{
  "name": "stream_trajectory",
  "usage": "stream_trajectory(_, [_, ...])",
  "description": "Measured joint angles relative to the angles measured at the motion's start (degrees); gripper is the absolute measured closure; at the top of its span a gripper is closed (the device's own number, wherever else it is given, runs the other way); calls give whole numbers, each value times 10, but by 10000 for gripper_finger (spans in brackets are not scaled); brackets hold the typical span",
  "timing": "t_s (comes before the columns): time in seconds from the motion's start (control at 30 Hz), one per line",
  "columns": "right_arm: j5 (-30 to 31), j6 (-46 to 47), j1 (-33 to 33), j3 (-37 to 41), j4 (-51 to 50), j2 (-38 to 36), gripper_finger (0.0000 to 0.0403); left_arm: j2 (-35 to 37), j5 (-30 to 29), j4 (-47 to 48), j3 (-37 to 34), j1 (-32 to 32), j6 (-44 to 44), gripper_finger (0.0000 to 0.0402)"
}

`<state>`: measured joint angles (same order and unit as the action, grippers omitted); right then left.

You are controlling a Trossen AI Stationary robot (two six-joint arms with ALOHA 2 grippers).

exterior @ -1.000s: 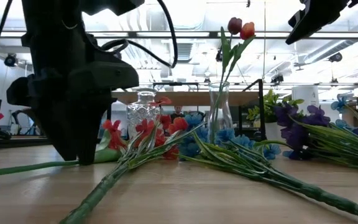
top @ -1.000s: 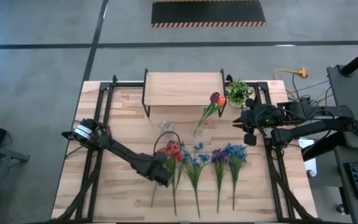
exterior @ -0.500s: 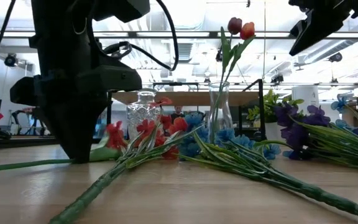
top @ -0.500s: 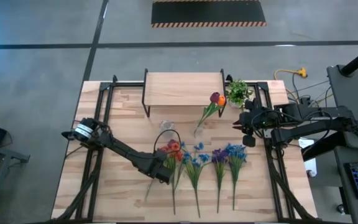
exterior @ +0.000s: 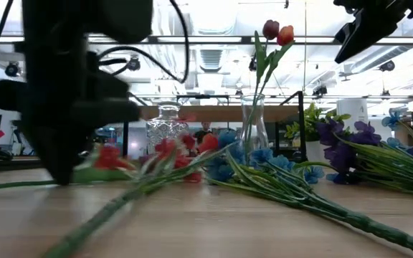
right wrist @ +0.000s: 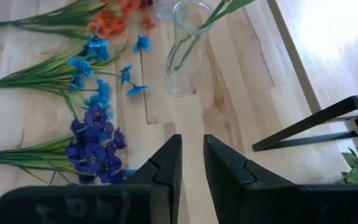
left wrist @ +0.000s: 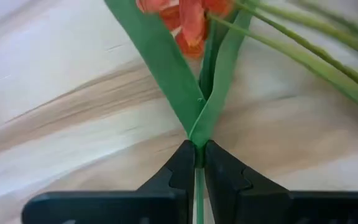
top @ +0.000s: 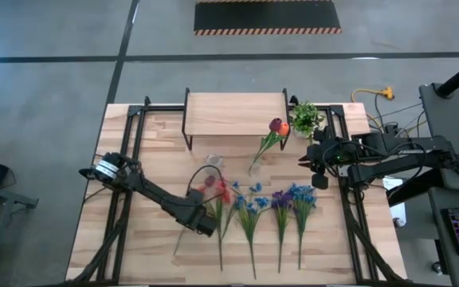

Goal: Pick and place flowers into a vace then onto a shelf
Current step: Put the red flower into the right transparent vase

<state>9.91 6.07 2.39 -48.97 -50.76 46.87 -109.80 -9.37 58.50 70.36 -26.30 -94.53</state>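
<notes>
Even, soft light falls from overhead in the high view, leaving only faint shadows on the wooden surface. The low view looks into bright ceiling lights that wash out the background, so the left arm stands as a dark silhouette, smeared by motion blur along with the orange-red flower beside it. Nearest stems there are soft, out of focus. The left wrist view is bright and blurred toward its edges. In the right wrist view, strong glare whitens the shelf at one corner
</notes>
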Motion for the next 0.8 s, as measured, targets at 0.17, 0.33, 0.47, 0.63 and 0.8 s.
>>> stream_trajectory(0.17, [-1,3,0,0,0,0,346,2,48,54,-9,-19,-56,389])
stream_trajectory(0.33, [-1,4,0,0,0,0,346,24,102,65,-42,-46,-127,389])
stream_trajectory(0.47, [-10,4,0,0,-1,0,346,44,127,118,-57,-72,-176,389])
stream_trajectory(0.63, [-10,4,0,0,0,0,346,90,86,92,-77,-91,-207,389])
stream_trajectory(0.8, [-10,4,0,-1,1,0,346,130,39,41,-101,-91,-205,389])
